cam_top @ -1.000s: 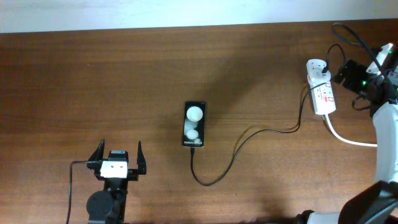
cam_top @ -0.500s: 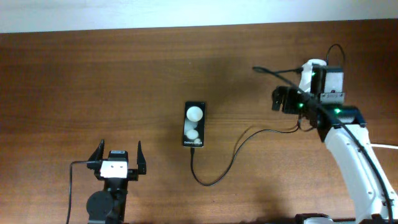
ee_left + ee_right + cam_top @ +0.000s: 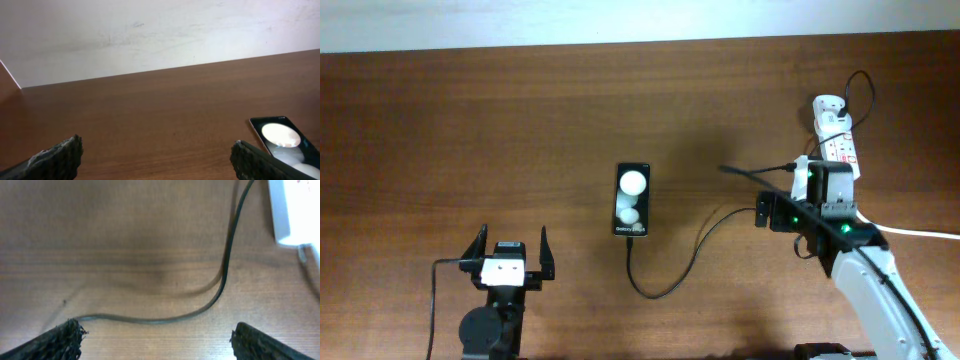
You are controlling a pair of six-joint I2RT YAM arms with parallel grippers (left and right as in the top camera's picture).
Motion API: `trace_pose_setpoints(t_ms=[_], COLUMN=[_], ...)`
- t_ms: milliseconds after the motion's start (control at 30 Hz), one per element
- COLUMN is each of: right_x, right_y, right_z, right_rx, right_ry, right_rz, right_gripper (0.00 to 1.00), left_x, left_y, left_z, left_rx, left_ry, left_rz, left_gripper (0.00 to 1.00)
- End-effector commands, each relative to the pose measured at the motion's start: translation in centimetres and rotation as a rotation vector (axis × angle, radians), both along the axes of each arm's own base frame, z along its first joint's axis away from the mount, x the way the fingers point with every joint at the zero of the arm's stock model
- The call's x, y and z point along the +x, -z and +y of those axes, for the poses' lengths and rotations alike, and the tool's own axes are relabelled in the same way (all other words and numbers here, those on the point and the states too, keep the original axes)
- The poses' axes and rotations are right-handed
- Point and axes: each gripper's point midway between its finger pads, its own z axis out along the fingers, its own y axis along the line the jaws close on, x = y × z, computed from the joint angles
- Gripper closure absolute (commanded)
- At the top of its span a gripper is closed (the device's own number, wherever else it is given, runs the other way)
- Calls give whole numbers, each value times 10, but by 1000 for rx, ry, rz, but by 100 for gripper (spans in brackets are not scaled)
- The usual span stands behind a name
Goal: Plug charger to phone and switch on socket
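The black phone point(image 3: 632, 200) lies mid-table, showing two white round spots; its corner also shows in the left wrist view point(image 3: 282, 142). The thin black charger cable point(image 3: 695, 250) meets the phone's near edge, loops and runs right to the white socket strip point(image 3: 837, 135). It crosses the right wrist view point(image 3: 220, 282), where the socket's end point(image 3: 295, 210) is at top right. My right gripper point(image 3: 770, 205) point(image 3: 160, 345) is open and empty above the cable, left of the socket. My left gripper point(image 3: 510, 255) point(image 3: 160, 160) is open and empty, front left of the phone.
The socket's thick white cord point(image 3: 920, 233) runs off to the right edge. A white wall point(image 3: 620, 20) borders the table's far side. Bare brown wood point(image 3: 470, 130) lies around the phone.
My right arm has drawn back from the socket at the far right, moving left and toward the front, and now hangs over the cable. The left arm, phone and cable have not moved.
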Motion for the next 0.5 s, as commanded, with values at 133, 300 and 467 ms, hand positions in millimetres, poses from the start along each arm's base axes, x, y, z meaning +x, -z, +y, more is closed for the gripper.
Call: trace_pose_setpoints(t_ms=[133, 300, 467], right_x=[-11, -13, -27], right_y=[34, 40, 50], right_z=[5, 8, 10], right_rx=[6, 19, 24], right_ry=[-32, -42, -49], right_rz=[-53, -82, -158], right_gripper=[1, 1, 1], left_x=[0, 0, 0], left_y=[0, 0, 0], left_z=[3, 3, 3], left_rx=[17, 17, 17], left_ry=[-14, -14, -14], left_rz=[-3, -3, -3], left_gripper=[1, 1, 1])
